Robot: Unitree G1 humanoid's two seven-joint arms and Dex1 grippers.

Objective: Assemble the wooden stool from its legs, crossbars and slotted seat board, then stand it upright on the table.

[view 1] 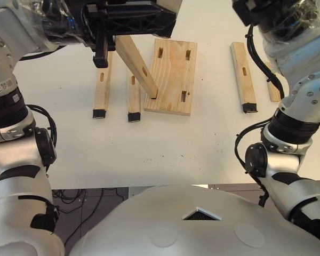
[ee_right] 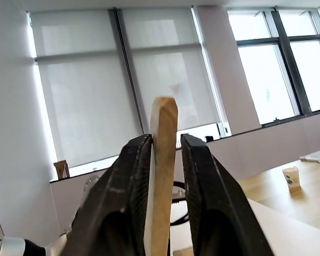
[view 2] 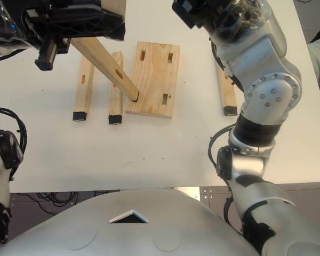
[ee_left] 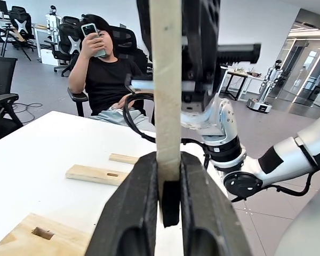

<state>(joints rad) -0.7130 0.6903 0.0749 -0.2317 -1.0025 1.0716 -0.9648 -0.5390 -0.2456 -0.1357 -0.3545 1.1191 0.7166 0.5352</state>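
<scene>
White desk (view 1: 176, 144) carries the slotted seat board (view 1: 170, 77), lying flat, with spare legs (view 1: 102, 85) beside it. The left hand (ee_left: 169, 194) is clamped on a leg (view 1: 140, 68), tilted, its lower end in the air. The right hand (ee_right: 162, 181) grips the same leg. Light, stiff wood, I'd say; hold it mid-length, clear of the slots.

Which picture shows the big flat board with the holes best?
The right eye view: the whole seat board lies in plain sight, three slots open, the tip of an unheld leg at the fourth. The left eye view shows much the same. The left wrist view catches just one corner with a slot.
</scene>
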